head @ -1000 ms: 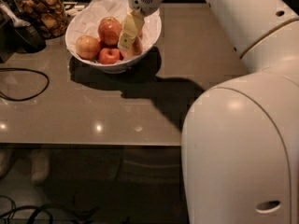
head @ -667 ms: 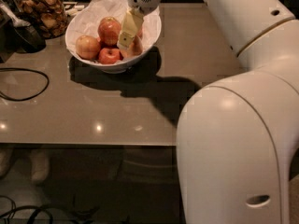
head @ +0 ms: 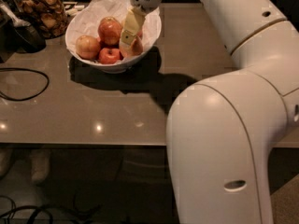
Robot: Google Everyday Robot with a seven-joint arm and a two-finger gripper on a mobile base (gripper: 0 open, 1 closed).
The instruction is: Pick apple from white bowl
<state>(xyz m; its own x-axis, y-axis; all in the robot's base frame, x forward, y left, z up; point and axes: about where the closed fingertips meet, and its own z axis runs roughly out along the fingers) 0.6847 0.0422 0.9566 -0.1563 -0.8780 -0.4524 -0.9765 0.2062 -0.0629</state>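
Arm (head: 224, 125) fills the near-right corner. Cable (head: 28, 85) at the left edge. White bowl (head: 115, 68) toward the far-left corner. Gripper (head: 127, 40) low inside its right side, against the apple (head: 138, 45). Can't tell if it's clamped or not. Step: grasp. Next, I'd say: lower around the apple, close the fingers on it. Jar (head: 44, 13) in the far-left corner.
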